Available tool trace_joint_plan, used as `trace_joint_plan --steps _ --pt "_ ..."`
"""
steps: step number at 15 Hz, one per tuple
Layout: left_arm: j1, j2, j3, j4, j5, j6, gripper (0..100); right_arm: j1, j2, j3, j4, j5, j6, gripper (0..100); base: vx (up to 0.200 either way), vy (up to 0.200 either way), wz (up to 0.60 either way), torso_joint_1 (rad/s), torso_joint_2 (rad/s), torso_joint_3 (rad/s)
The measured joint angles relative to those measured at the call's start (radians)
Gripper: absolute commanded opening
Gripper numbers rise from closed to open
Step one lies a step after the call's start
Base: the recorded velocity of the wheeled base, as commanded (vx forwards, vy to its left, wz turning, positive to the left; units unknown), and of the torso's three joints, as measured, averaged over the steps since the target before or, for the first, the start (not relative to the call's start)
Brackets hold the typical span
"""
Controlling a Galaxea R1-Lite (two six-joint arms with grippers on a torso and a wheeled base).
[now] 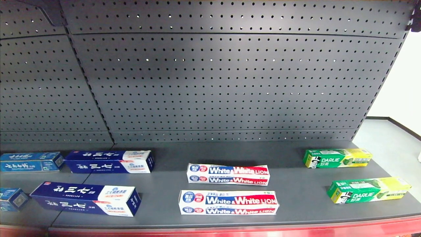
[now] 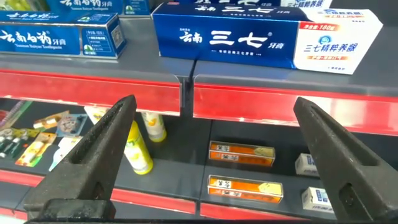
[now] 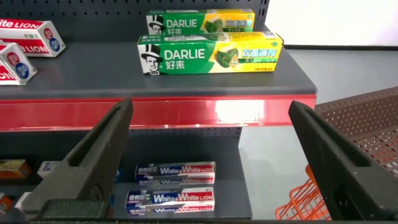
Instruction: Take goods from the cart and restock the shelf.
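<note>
1. shelf board (image 1: 164, 158), dark grey, with a pegboard back (image 1: 210, 82) and a red front strip (image 1: 230, 228) along the near edge.
2. the goods on the board are toothpaste boxes, all lying flat with long sides toward the front, in pairs one behind the other.
3. robot's left end: rear light blue box (image 1: 31, 161) and front light blue box (image 1: 11, 198), the front one cut by the picture edge.
4. just beside them: rear dark blue box (image 1: 110, 161) and front dark blue box (image 1: 87, 198), the front one slightly skewed.
5. middle of the board: rear white and red box (image 1: 228, 174) and front white and red box (image 1: 228, 202), close together with a narrow gap.
6. right end: rear green box (image 1: 337, 158) and front green box (image 1: 368, 190), the front one near the board's right corner.
7. left gripper (image 2: 214, 102): out in front of the red strip, facing the dark blue boxes. fingers spread wide, nothing between them. on the lower shelf (image 2: 180, 174) beyond it are two orange boxes (image 2: 241, 154) and yellow bottles (image 2: 138, 146).
8. right gripper (image 3: 210, 104): out in front of the strip, facing the green boxes. fingers spread wide, empty. more white and red boxes (image 3: 175, 171) lie on the lower level. an orange wire basket (image 3: 298, 202) sits beside the shelf end.
</note>
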Motion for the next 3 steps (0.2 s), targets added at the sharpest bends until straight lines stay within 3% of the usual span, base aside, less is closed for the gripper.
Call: trace_joint_plan --steps 3 --pt "0.000 0.000 0.000 0.000 0.000 0.000 100 0.000 0.000 0.000 0.000 0.000 -0.001 100 0.000 0.000 0.00 0.000 0.00 0.000"
